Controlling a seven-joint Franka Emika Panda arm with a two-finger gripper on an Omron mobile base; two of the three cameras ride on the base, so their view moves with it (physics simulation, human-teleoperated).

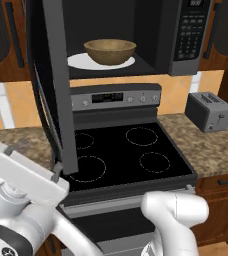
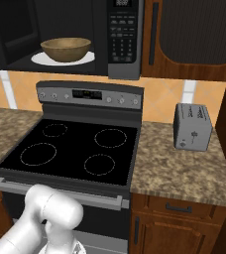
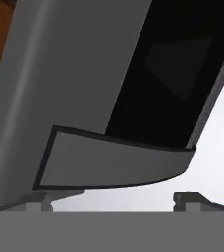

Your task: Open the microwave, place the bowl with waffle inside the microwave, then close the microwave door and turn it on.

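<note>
The microwave [image 1: 158,35] hangs above the stove with its keypad strip [image 1: 191,32] on the right. The microwave door [image 1: 56,80] is swung wide open to the left and I see it almost edge-on. Inside, the brown bowl [image 1: 110,51] sits on the white turntable plate [image 1: 78,61]; the right base view shows the same bowl [image 2: 66,48]. The waffle is hidden behind the bowl's wall. My gripper [image 1: 57,171] is open at the door's lower corner. In the hand view, the door [image 3: 74,74] looms close above my gripper [image 3: 115,199], with nothing between the fingertips.
A black-topped stove [image 1: 126,150] lies directly below the microwave, with its control panel [image 1: 116,97] at the back. A grey toaster [image 1: 209,111] stands on the granite counter [image 1: 216,150] to the right. Wooden cabinets flank the microwave.
</note>
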